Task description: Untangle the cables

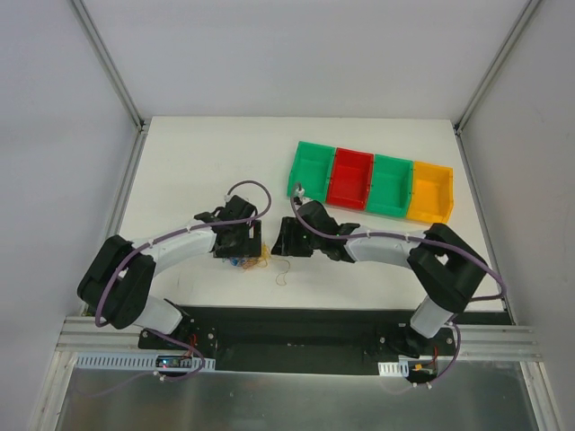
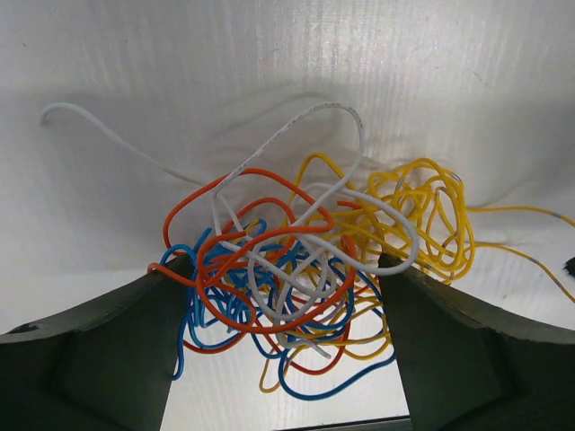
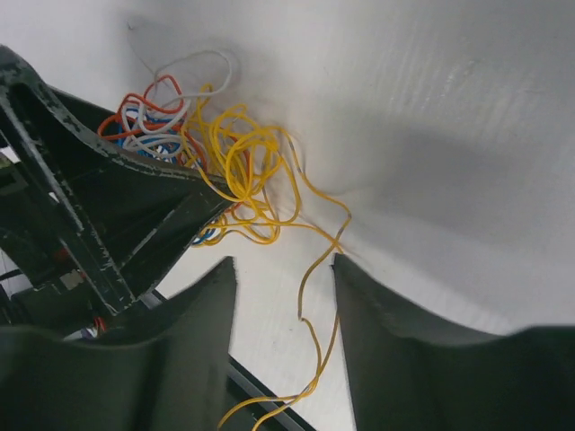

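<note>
Top external view: one white table (image 1: 198, 153) carries everything. Two arms reach inward from its near edge, the left arm (image 1: 171, 247) from 8 o'clock and the right arm (image 1: 395, 244) from 4 o'clock, and their tips almost meet near the middle.

Four bins stand in a touching row at 2 o'clock from the table's centre. Two are green (image 1: 311, 169) (image 1: 392, 184), with a red bin (image 1: 352, 178) between them and a yellow bin (image 1: 432, 191) at the 3 o'clock end.

The left gripper (image 2: 278, 269) stands with its jaws spread wide, straddling the cables (image 2: 296, 242). Outer loops brush both fingertips (image 2: 166, 278), but nothing is pinched. The right gripper (image 3: 283, 269) is also parted, less widely, with its jaws clear of each other. Two lengths of yellow strand (image 3: 303, 296) run loosely through the gap.

The cables form one tangle lying on the table toward 8 o'clock of its centre, under the left gripper's tips. Four colours show in the left wrist view: white, orange, blue and yellow. The yellow loops bunch at 3 o'clock and the blue at 7 o'clock, while a white end trails off toward 10 o'clock. How many separate strands make up the knot cannot be told.
</note>
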Motion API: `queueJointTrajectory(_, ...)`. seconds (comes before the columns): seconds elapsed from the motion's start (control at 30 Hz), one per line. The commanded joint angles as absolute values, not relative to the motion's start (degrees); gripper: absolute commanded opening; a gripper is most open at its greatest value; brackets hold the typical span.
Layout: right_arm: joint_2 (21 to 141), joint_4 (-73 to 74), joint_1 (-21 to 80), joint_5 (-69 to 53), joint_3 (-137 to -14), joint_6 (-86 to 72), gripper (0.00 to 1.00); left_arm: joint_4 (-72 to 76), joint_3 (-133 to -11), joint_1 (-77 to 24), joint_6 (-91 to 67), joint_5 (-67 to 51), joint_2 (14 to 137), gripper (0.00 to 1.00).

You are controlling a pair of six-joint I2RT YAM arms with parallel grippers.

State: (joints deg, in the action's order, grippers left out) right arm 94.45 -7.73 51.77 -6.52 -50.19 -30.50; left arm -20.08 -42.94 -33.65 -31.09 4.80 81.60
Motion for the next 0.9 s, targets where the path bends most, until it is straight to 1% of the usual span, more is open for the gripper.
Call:
queueJointTrajectory(0.0,97.99,-13.61,52.12,-13.53,-51.95,-34.71,0.42,-21.53,-45.18,-33.31,-32.61,7.38,82.88,0.81)
queueJointTrajectory(0.03,97.82,-13.88,52.03,-13.45,-51.60,-34.46,0.32,-21.53,-45.09,-33.31,-32.78,7.73,82.88,0.81)
queueJointTrajectory(0.07,97.04,-14.15,52.03,-12.84,-50.90,-33.93,0.19,-21.53,-45.00,-33.31,-33.04,8.08,82.88,0.81)
queueJointTrajectory(0.13,93.97,-14.24,51.77,-11.08,-48.97,-32.53,0.02,-21.62,-44.74,-33.31,-33.40,8.87,82.88,0.81)
queueJointTrajectory(0.17,91.34,-14.15,51.42,-9.86,-47.39,-31.91,0.00,-21.62,-44.56,-33.31,-33.49,9.22,82.88,0.80)
queueJointTrajectory(0.3,78.34,-11.62,48.96,-3.45,-40.88,-29.10,0.00,-22.93,-44.30,-32.79,-33.57,13.52,83.49,0.77)
queueJointTrajectory(0.37,69.92,-5.31,47.99,3.12,-38.86,-27.34,0.00,-23.90,-43.95,-32.00,-33.66,15.72,83.67,0.77)
queueJointTrajectory(0.5,54.79,9.20,45.45,15.01,-39.11,-23.83,0.00,-24.26,-43.07,-30.15,-33.66,16.09,83.76,0.76)
queueJointTrajectory(0.53,50.14,12.97,44.48,18.34,-39.72,-22.95,0.00,-24.34,-42.98,-29.89,-33.84,15.91,83.67,0.75)
queueJointTrajectory(0.63,41.07,22.03,40.88,24.41,-42.00,-19.79,0.00,-24.61,-42.63,-29.27,-34.19,16.08,82.88,0.76)
queueJointTrajectory(0.8,32.27,34.87,34.03,33.47,-49.64,-13.81,0.00,-24.70,-42.01,-27.43,-34.72,14.86,82.00,0.76)
queueJointTrajectory(0.87,29.72,37.34,32.88,36.54,-53.16,-11.52,0.00,-24.70,-42.10,-26.63,-34.80,13.72,82.44,0.76)
